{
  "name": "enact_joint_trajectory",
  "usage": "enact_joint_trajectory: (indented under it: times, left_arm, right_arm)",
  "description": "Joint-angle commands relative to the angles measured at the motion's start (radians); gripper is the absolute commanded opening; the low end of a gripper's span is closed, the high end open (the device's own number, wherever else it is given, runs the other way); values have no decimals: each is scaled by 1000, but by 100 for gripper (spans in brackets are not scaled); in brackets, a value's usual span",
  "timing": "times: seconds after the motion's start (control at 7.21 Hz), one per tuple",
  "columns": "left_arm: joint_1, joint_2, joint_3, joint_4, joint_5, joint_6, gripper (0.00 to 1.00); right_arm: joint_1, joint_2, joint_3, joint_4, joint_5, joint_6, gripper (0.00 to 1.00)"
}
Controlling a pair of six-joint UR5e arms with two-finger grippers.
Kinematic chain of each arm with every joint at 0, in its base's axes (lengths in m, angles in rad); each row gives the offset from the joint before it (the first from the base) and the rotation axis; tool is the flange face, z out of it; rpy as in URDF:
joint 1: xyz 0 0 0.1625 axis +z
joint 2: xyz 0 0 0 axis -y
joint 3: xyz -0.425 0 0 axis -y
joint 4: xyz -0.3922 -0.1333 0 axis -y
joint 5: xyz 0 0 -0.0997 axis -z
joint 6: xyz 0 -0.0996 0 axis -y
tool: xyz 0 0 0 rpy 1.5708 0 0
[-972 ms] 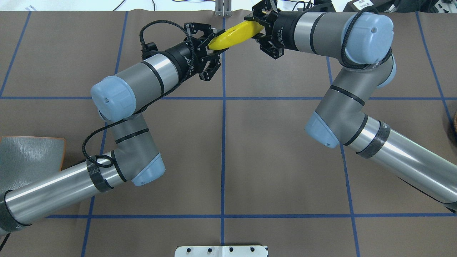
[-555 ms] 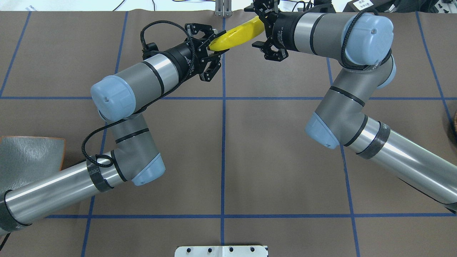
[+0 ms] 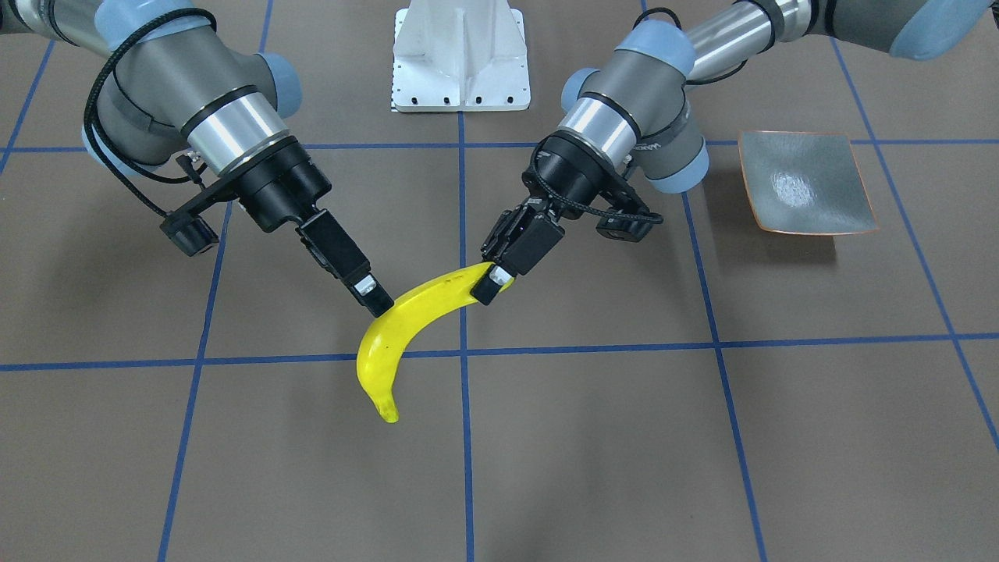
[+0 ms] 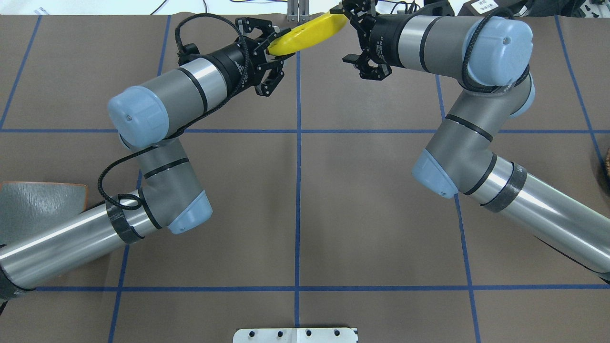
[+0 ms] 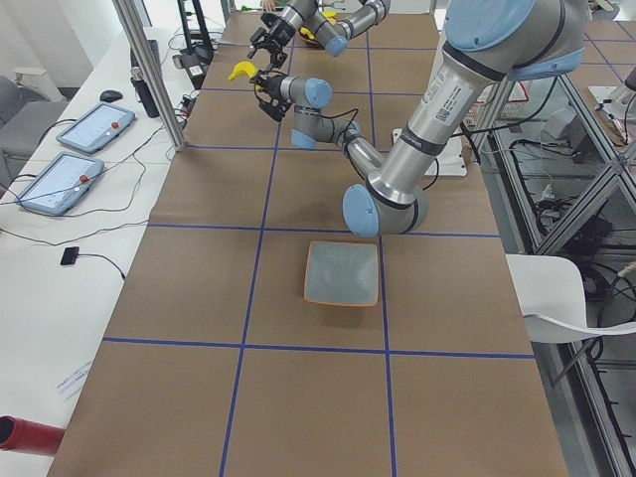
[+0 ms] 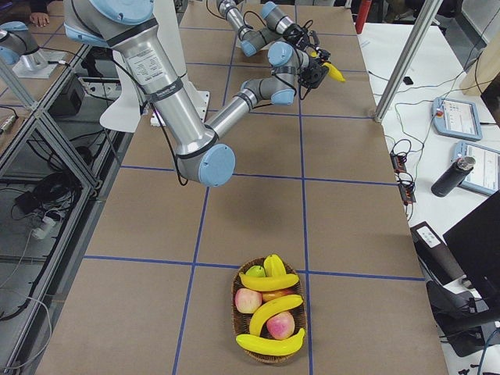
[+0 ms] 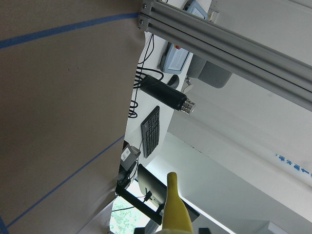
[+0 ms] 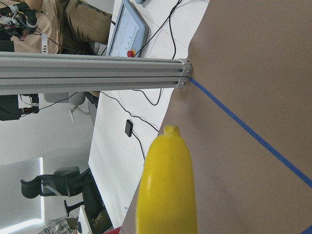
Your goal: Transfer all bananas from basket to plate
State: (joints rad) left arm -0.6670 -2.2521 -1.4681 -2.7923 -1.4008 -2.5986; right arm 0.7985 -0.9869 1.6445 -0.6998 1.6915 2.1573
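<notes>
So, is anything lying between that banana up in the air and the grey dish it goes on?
Nothing visible does. The left gripper holds the banana above the table, and between it and the square grey-green plate there is only brown table cover with a blue tape line.

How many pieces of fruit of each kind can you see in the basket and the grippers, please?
Bananas: 4, one in the left gripper, 3 in the basket
Red apples: 3
Green apples: 1
Total: 8; another yellow piece by the green apple is too small to name.
</notes>
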Motion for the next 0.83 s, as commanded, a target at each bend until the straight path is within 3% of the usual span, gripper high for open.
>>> enact_joint_trajectory:
  times: [0.0,0.28,0.42,0.56,0.69]
  left_arm:
    - [-81,41,-3,61,-66,169,0]
    - [-143,46,-49,257,-121,489,0]
    - [-170,57,-101,419,-168,656,0]
    - [-215,57,-191,662,-237,866,0]
    - [-242,59,-240,801,-254,1052,0]
  right_arm:
    - [74,-30,29,-118,87,-159,99]
    - [109,-48,76,-385,94,-485,99]
    - [126,-59,77,-503,96,-654,99]
    - [149,-67,75,-611,126,-806,99]
    - [200,-67,75,-701,193,-924,99]
